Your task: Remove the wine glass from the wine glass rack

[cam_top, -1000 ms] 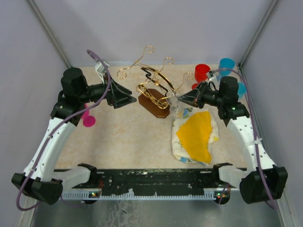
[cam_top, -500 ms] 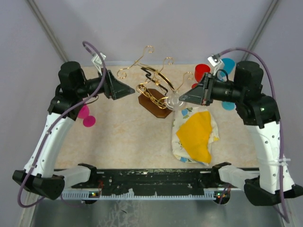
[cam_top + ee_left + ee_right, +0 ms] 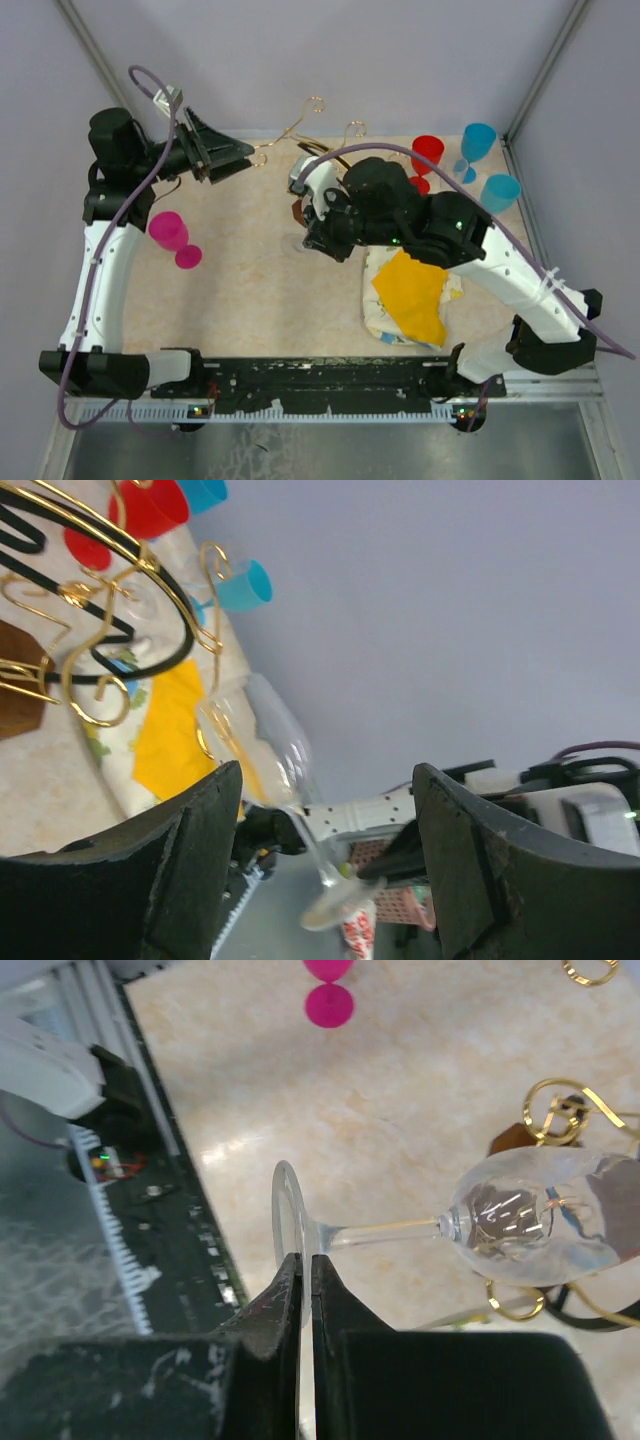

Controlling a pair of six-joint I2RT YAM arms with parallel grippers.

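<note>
- Your right gripper (image 3: pixel 303 1265) has its fingers pinched shut on the rim of the foot (image 3: pixel 283 1205) of the wine glass (image 3: pixel 530 1218). The stem runs out level from the fingertips, with the bowl at the far end.
- Just past the bowl, and overlapping it in the right wrist view, are the gold curls of the wine glass rack (image 3: pixel 118 546). Treat the glass as lifted but perhaps not clear of the wire.
- A pinch on the thin edge of the foot looks weak to me, and the glass can pivot between the pads. Draw it back along the line of the stem, toward the table's front edge, slowly and without twisting.
- Watch the curl nearest the bowl. If the bowl drags there, it could lever the foot out of the pinch.
- Your left gripper (image 3: pixel 328 770) has its fingers (image 3: pixel 180 880) wide apart and holds nothing. The glass shows in the gap between them, but well beyond the tips. It is placed to take the stem or bowl if you want a second hold.
- I cannot tell whether the bowl touches the gold hook beside it. It is clear glass against thin wire in both wrist views.
- From above, your right arm covers nearly all of the glass and most of the rack's base.
- The left wrist view cuts the rack off at its left edge.
</note>
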